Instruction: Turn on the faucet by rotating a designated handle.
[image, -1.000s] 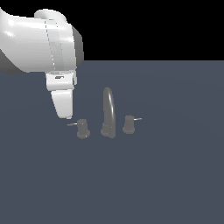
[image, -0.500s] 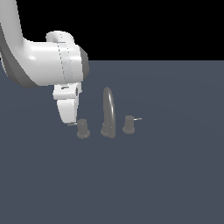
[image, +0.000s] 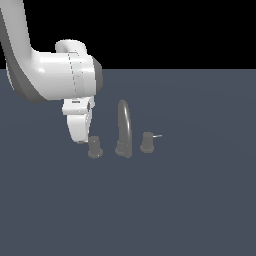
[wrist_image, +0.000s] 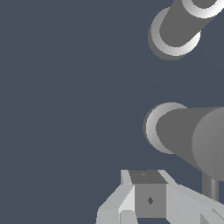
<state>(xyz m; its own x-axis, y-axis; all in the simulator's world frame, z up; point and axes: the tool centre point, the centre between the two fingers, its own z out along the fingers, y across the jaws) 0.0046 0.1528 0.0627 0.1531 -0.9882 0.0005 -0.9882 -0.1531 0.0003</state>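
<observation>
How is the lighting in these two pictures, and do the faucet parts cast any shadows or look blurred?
Exterior view: flat, even light; the faucet and the designated handle cast no clear shadow on the grey floor, and the background is plain black; edges are slightly soft. Wrist view: sharp edges, pale highlights on the round rims, the gripper cut off by the picture's edge.

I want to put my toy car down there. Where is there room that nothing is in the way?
The dark floor in front of the faucet is bare, and so is the stretch toward the exterior view's right, past the right knob. It is crowded around the left knob, where the gripper hangs close, and between the knobs and the spout.
</observation>
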